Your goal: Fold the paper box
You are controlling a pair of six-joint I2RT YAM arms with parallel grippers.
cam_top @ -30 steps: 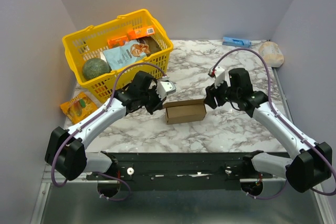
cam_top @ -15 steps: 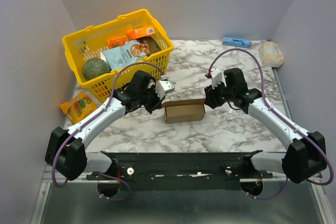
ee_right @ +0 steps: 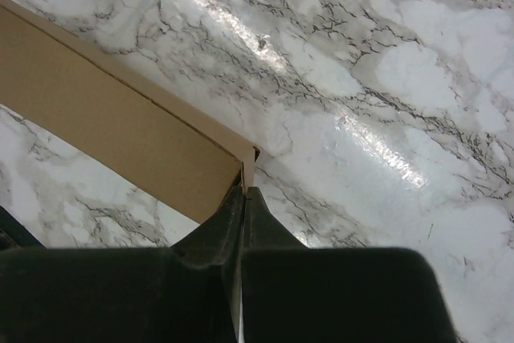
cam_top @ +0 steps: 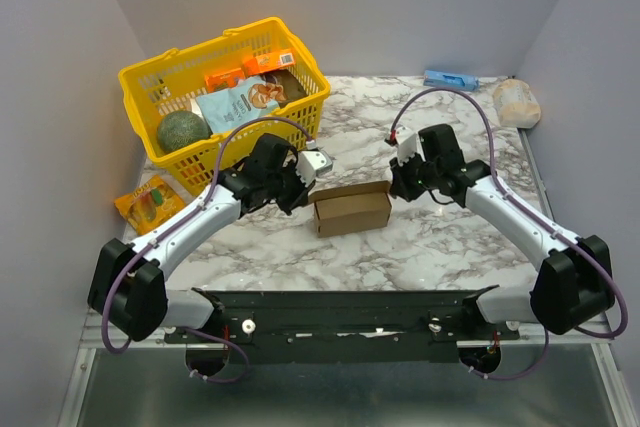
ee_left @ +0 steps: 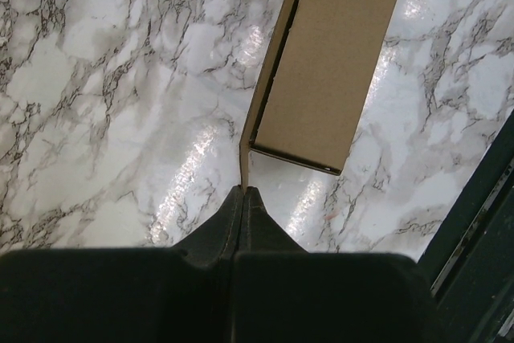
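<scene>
The paper box (cam_top: 352, 209) is a small brown carton lying on the marble table between my two arms. In the left wrist view the paper box (ee_left: 333, 62) runs away from the fingers, and my left gripper (ee_left: 243, 189) is shut on a thin flap edge at its near corner. From above, the left gripper (cam_top: 311, 185) sits at the carton's left end. My right gripper (cam_top: 396, 187) sits at the right end. In the right wrist view the right gripper (ee_right: 246, 188) is shut on the end flap of the paper box (ee_right: 104, 114).
A yellow basket (cam_top: 140, 82) full of groceries stands at the back left, with an orange packet (cam_top: 150, 199) on the table beside it. A small blue box (cam_top: 449, 79) and a pale bag (cam_top: 516, 102) lie at the back right. A black rail (cam_top: 350, 312) runs along the near edge.
My right gripper has come down a little to the carton's right end and closed from open onto its flap. The left arm has stayed where it was.
</scene>
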